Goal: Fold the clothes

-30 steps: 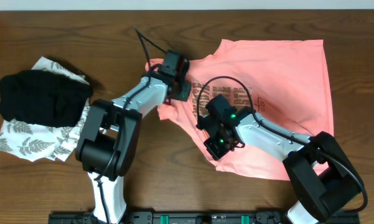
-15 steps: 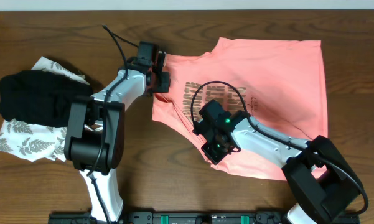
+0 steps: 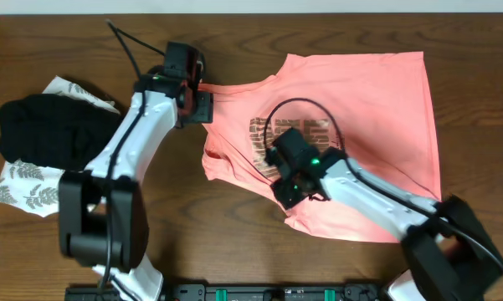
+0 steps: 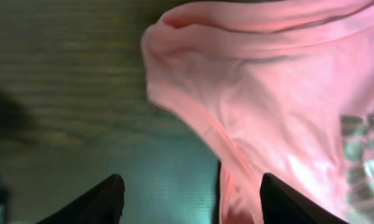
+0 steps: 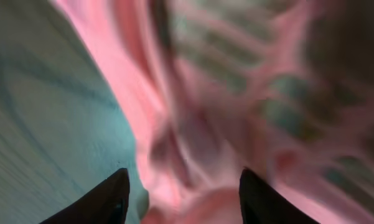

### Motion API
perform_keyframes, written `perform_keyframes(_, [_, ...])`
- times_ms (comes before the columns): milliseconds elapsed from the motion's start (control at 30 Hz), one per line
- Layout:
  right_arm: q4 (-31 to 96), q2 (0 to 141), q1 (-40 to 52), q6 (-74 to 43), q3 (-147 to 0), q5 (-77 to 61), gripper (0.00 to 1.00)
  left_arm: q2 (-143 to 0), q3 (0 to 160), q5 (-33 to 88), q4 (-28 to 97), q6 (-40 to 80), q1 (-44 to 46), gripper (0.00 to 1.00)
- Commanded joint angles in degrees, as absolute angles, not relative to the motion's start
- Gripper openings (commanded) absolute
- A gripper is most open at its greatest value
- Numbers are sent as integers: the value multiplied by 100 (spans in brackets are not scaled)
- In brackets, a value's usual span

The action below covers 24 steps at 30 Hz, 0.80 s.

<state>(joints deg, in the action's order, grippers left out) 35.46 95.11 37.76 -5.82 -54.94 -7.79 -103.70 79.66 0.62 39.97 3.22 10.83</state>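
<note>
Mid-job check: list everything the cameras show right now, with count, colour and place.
T-shirt: one, salmon pink with bronze lettering, spread right of centre, its left side rumpled.
black garment: one, black, at the table's left, lying on the leaf-print garment.
leaf-print garment: one, white with grey leaves, at the table's left, partly covered.
table: one, dark brown wood, under everything.
rail: one, black with green parts, along the near edge.
left arm: one, white and black, reaching to the shirt's upper left corner.
right arm: one, white and black, over the shirt's lower part.
left gripper: one, black, open over the shirt's edge.
right gripper: one, black, open over the fabric.
</note>
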Motion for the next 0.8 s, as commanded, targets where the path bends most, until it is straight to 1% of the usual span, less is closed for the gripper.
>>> perform_keyframes(0, [3540,9059,3439,-989,-5758,-495,59,-10175,8060,-115,4471,615,1061,70])
perform_keyframes(100, [3553,8831,3144,-1009,-5776,-491,60,-10219,7983,-54,5157,1153,1063,64])
perform_keyframes(200, [3605,8731,2877,-1009,-5776,-491,61,-10230,7625,185,5437,1533,1068,63])
perform_keyframes(267, [3645,8722,2744,-1007,-5776,-491,61,-10230,7282,685,5380,1619,1068,63])
perform_keyframes(367, [3691,8722,2633,-1004,-5776,-491,60,-10230,6711,1009,4984,1903,1066,63])
perform_keyframes(533, [3734,8722,2622,-1002,-5776,-491,59,-10230,5843,1874,3684,1946,1061,63])
perform_keyframes(700, [3879,8722,2622,-987,-5776,-491,59,-10230,5437,1909,3026,2115,1063,63])
perform_keyframes(733, [3894,8722,2622,-956,-5776,-491,59,-10230,5391,1909,2954,2115,1063,62])
perform_keyframes(767, [3903,8722,2622,-958,-5774,-489,58,-10230,5352,1946,2897,2115,1063,57])
